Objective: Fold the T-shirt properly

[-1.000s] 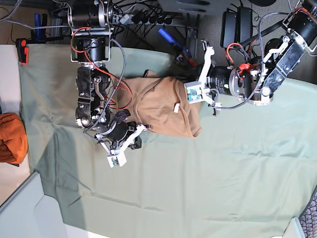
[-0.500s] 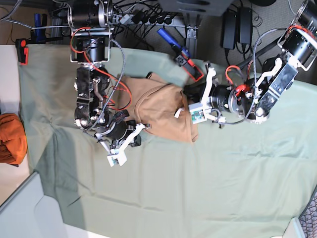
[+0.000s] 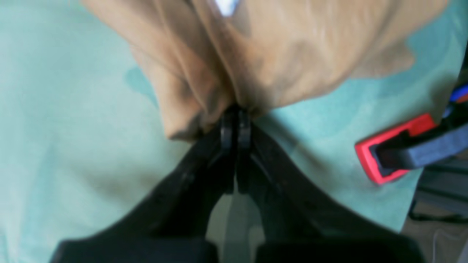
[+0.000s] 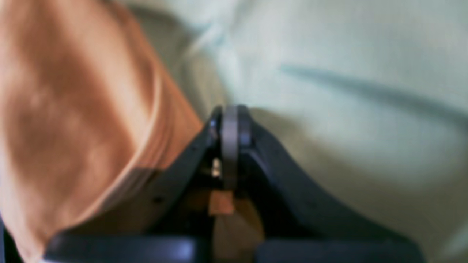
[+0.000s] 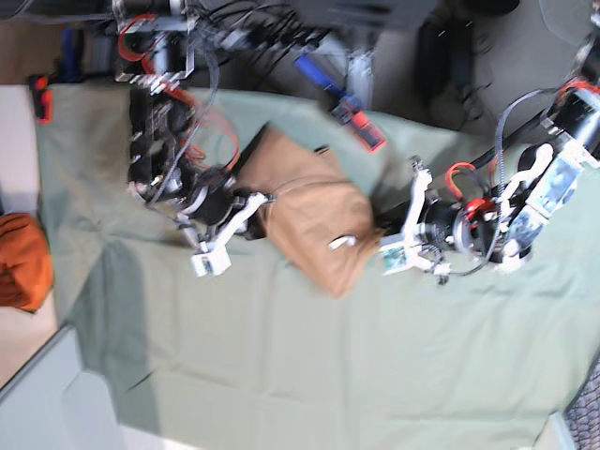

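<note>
The tan T-shirt (image 5: 309, 220) lies bunched into a compact folded shape on the sage-green sheet (image 5: 328, 375), its white tag (image 5: 336, 242) showing. My left gripper (image 5: 380, 236), on the right in the base view, is shut on the shirt's right edge; the left wrist view shows the pads (image 3: 234, 120) pinching gathered tan fabric (image 3: 278, 58). My right gripper (image 5: 257, 201) is at the shirt's left edge. In the blurred right wrist view its jaws (image 4: 230, 124) are closed, with tan fabric (image 4: 73, 117) beside and beneath them.
A vivid orange bunched cloth (image 5: 19, 261) lies at the far left off the sheet. A red and blue clamp (image 5: 361, 131) grips the sheet's far edge and also shows in the left wrist view (image 3: 395, 146). Another red clamp (image 5: 39, 94) is at the far-left corner. A grey bin (image 5: 37, 394) stands at the bottom left.
Only the right arm moved fast. The left gripper pulled the shirt's edge right and toward the near side. The right gripper moved up to the shirt's left edge, and the shirt shifted and turned.
</note>
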